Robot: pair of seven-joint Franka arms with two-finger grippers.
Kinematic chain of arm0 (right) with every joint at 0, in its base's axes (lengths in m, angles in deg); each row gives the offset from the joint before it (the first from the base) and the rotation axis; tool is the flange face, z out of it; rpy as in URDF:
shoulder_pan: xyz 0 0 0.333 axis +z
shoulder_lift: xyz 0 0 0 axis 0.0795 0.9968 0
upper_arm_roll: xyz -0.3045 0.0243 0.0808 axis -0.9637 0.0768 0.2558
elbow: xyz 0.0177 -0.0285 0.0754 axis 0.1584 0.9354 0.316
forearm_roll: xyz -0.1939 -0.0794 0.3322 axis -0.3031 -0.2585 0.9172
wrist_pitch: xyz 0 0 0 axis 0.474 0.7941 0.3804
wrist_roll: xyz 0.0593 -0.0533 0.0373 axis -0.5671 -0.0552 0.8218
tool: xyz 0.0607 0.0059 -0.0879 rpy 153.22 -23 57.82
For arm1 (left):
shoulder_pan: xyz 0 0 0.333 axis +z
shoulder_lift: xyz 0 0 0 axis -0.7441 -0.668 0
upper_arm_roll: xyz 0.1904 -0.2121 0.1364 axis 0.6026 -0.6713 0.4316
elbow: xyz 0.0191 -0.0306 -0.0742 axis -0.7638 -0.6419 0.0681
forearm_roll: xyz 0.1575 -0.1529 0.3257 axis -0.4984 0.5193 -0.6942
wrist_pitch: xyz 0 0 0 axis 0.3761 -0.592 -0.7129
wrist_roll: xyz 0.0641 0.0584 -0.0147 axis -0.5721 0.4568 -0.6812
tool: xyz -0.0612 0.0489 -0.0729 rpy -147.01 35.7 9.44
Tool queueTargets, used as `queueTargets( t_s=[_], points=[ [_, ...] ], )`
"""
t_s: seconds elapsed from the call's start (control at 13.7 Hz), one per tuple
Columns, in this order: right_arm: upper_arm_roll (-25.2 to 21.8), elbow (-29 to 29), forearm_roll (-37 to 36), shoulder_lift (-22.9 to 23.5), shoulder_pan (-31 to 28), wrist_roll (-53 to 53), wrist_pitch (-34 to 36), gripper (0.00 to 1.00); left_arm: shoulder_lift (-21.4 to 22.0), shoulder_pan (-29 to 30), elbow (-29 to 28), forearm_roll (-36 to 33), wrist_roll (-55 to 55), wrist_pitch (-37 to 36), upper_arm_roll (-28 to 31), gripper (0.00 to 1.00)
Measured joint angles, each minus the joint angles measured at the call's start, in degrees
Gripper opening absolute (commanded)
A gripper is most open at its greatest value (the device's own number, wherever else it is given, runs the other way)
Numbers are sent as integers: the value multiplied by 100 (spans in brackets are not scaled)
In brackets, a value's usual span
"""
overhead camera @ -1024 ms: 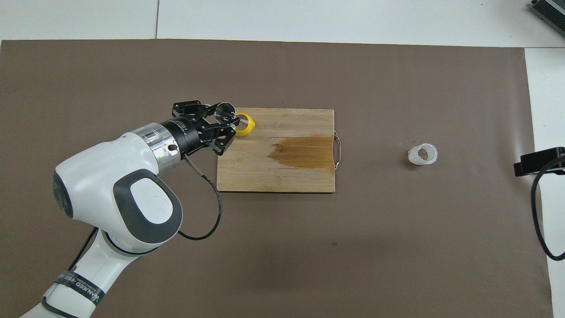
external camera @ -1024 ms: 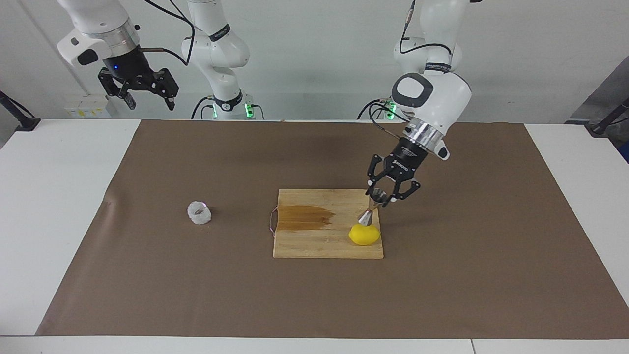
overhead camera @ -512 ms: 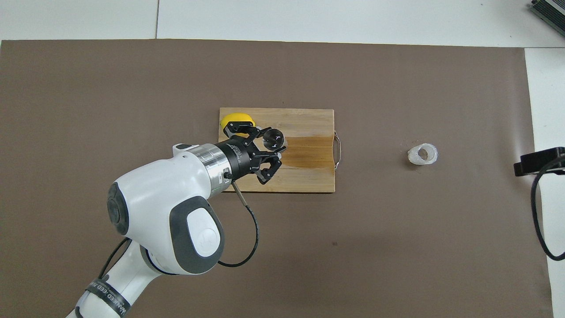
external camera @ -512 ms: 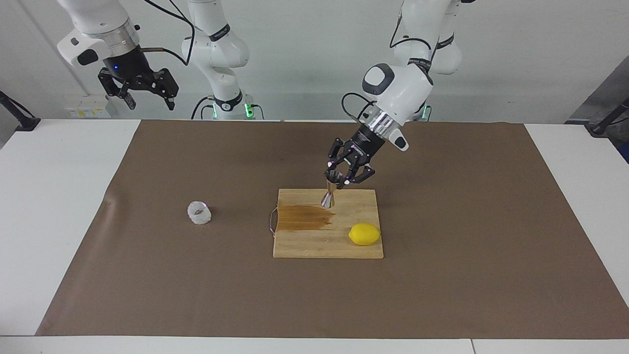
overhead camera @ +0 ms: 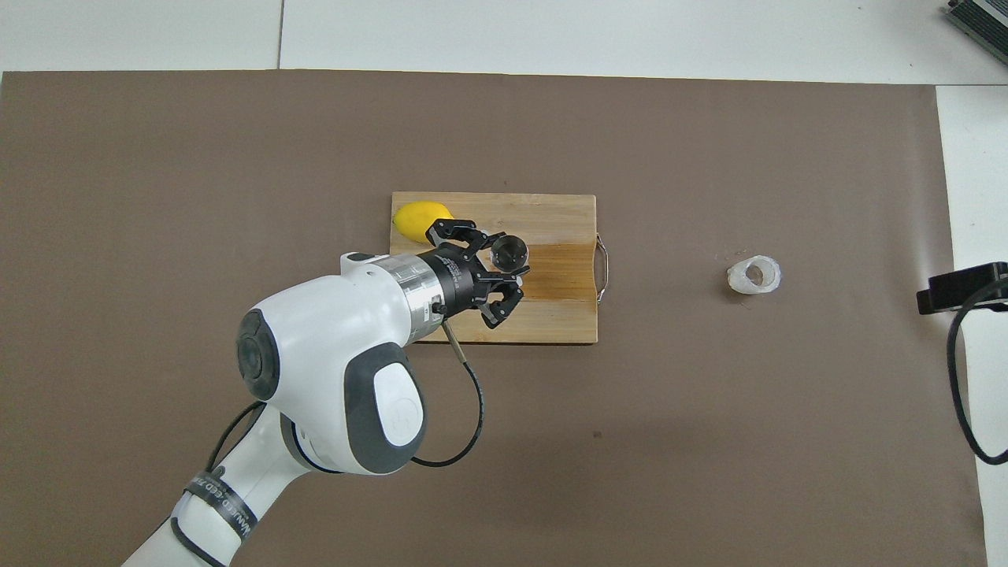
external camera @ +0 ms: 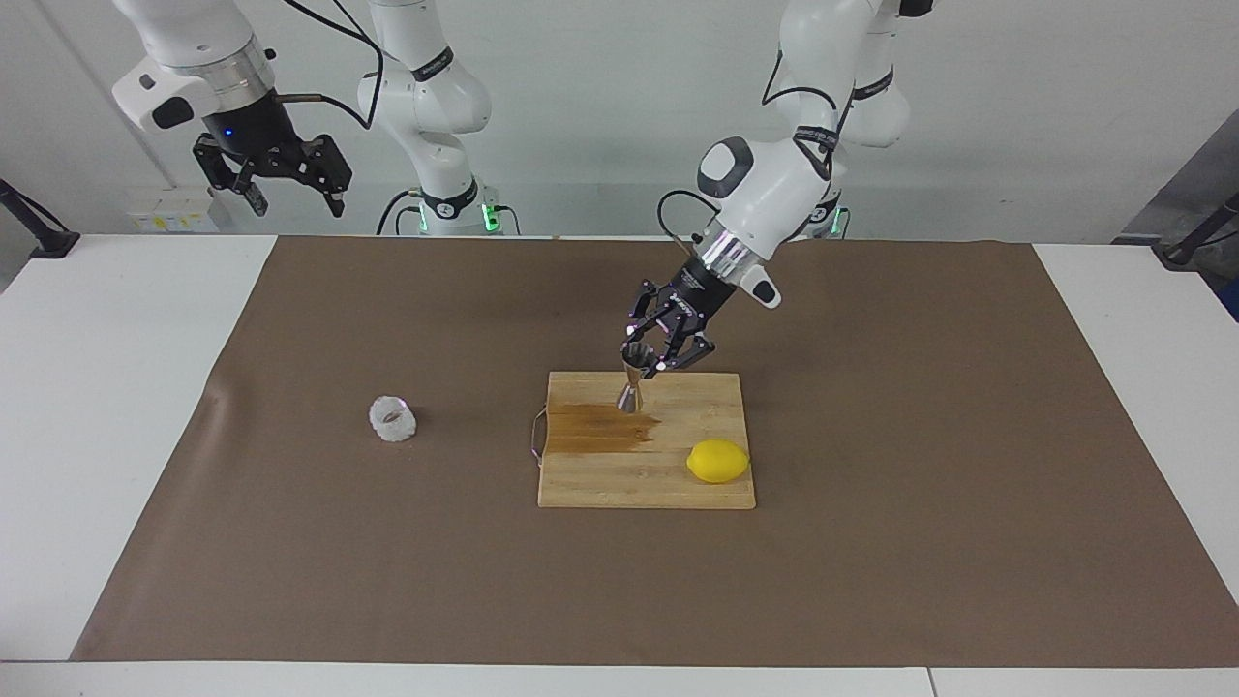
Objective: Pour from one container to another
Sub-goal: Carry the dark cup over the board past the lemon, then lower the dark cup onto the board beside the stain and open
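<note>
Steel jigger (external camera: 632, 379), centre frame, gripped at its upper cone by the closed left tool (external camera: 650, 360) above the cutting board (external camera: 678, 489); carry step, next setting it down on the board; frosted cup (external camera: 393, 419) at centre-left (contents indiscernible); right tool (external camera: 290, 194) waits agape, upper left.

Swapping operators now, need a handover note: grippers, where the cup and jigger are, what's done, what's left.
Left gripper: shut on the steel jigger, held tilted in the air over the cutting board, above its dark stain.
Right gripper: open, empty, waiting high at its own end.
Whitish bumpy cup: on the brown mat toward the right arm's end, untouched.
Lemon: on the board.
Done: jigger picked up.
Left: set the jigger down on the board, let go.
</note>
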Motion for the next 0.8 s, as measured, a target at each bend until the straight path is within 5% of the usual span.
queueTargets(
  t_s=[0.8],
  points=[
    [0, 0, 0, 0, 0, 0, 0, 100, -559, -333, 118, -428, -16, 313, 5, 15]
  ],
)
